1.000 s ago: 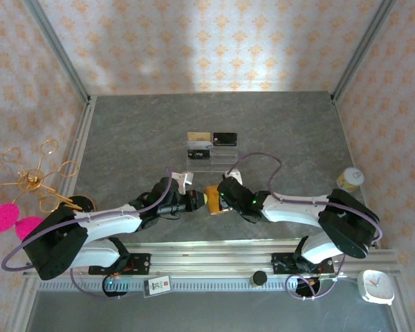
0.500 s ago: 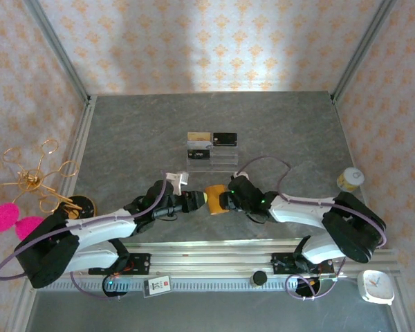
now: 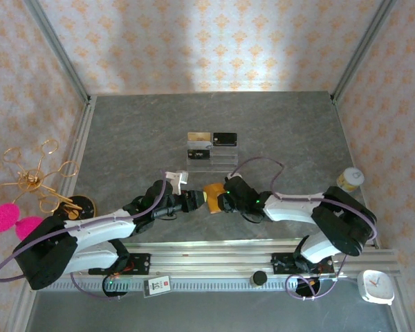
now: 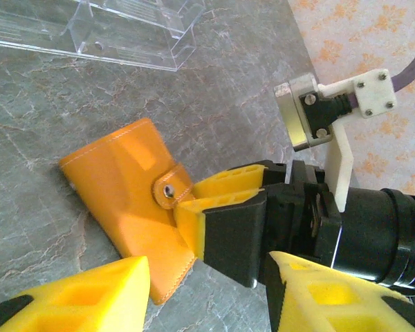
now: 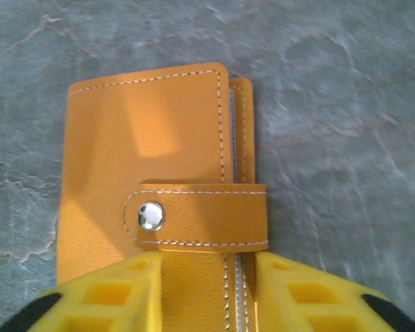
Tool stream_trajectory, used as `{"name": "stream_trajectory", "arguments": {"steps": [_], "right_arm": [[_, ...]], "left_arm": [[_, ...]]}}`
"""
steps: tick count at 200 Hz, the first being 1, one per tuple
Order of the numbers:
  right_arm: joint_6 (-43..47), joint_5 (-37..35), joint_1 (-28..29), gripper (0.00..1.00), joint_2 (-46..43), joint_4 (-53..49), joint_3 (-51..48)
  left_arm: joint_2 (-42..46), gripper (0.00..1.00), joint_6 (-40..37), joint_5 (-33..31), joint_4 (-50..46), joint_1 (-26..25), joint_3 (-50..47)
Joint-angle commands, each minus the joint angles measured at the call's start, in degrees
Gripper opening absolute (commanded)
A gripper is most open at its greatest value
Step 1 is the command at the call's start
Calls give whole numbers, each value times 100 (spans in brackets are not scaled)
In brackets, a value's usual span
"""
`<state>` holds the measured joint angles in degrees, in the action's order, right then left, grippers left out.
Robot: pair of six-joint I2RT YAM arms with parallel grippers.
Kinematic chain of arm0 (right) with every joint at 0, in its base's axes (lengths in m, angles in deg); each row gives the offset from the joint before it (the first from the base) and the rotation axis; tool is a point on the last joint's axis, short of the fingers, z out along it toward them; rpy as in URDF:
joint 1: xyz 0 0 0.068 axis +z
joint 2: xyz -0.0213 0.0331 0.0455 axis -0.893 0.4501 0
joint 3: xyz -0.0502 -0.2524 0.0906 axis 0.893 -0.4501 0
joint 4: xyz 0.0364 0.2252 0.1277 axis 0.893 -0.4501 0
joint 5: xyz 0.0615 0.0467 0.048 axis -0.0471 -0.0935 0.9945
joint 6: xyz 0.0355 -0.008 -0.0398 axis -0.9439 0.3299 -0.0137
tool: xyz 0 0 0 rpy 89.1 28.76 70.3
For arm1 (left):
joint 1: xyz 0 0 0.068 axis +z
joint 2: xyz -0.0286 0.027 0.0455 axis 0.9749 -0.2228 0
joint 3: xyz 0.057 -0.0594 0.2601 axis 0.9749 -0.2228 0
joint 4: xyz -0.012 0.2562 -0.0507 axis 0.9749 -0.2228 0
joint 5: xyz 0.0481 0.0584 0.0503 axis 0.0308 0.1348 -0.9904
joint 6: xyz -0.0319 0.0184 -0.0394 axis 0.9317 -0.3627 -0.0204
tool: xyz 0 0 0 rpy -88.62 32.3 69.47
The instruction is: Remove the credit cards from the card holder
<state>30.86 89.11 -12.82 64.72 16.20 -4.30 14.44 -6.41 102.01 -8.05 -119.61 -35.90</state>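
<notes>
The card holder (image 3: 212, 194) is a tan-orange leather wallet lying on the grey table, its strap snapped shut (image 5: 197, 216). A thin pale edge shows between its leaves (image 5: 232, 131). My right gripper (image 5: 207, 294) stands open with a narrow gap. One of its fingers (image 5: 104, 290) rests over the wallet's face and the other sits against its strap-side edge. That gripper also meets the wallet from the right (image 3: 223, 199) and by the snap (image 4: 221, 204). My left gripper (image 4: 207, 304) is open just left of the wallet (image 4: 128, 200) with nothing between its fingers. Three credit cards, a gold one (image 3: 198, 136) among them, sit on the stand.
A clear acrylic stand (image 3: 221, 159) rises just behind the wallet (image 4: 124, 34). A yellow-lidded jar (image 3: 350, 179) sits at the right edge. A gold wire ornament (image 3: 34, 181) with pink pompoms hangs off the left side. A white clock (image 3: 377, 286) lies at the front right.
Both grippers have opened from shut. The right one went wide and has narrowed again over the wallet's strap side. The wallet has shifted slightly away from the arms.
</notes>
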Motion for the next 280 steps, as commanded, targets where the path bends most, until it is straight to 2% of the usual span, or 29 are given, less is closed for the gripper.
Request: {"name": "stream_trajectory", "arguments": {"steps": [1,48,99,138,191,229,253,280], "right_arm": [[-25,-33,63,21,247,-352,-193],[-143,-172,121,0,-17,-201,-248],[-420,-280,203,0,-67,406,-432],[-354,-244,204,0,-55,394,-314],[-313,-132,204,0,-26,557,-328],[-305,80,204,0,-163,759,-380],[-326,180,195,0,-445,859,-441],[-336,309,160,0,-778,817,-441]], "left_arm": [[-40,48,-106,-49,372,12,-103],[86,49,-62,47,639,3,-162],[312,48,-57,37,687,-2,-184],[579,48,-51,-101,795,-5,-302],[922,50,-204,-430,476,-7,-345],[692,55,10,-446,877,1,-539],[453,58,157,-199,1713,3,-818],[219,60,116,22,2054,28,-839]]}}
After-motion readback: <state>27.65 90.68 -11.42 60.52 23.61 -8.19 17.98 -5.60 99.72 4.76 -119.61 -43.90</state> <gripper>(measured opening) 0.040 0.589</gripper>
